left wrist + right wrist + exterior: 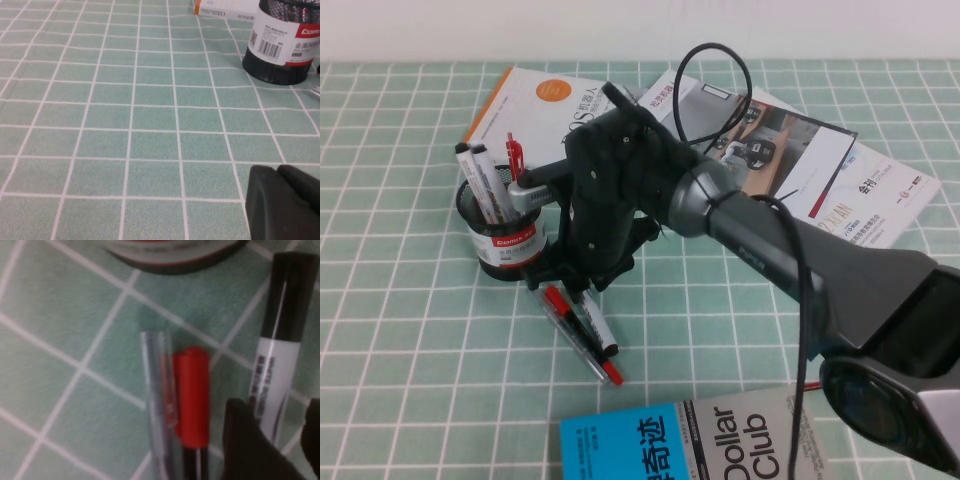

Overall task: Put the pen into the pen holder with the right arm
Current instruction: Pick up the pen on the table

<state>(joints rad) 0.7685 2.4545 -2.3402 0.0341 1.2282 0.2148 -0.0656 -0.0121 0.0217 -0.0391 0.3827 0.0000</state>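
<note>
With the right gripper [280, 440] low over the table beside the pen holder [503, 243], fingers apart astride the marker [278, 360], closing off-centre may snag the neighbouring red-capped pen [192, 395]; the left gripper [282, 202] is parked, shut and empty.

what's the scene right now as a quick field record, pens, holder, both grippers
holder: pen holder upright, two white markers and a red-capped pen standing in it
pen: white marker lying on the table by the holder, beside a red-capped pen and a clear pen
right gripper: low over the lying marker, fingers open either side of it, not gripping
left gripper: raised over bare tablecloth, away from the pens
books: around the table edges
</note>
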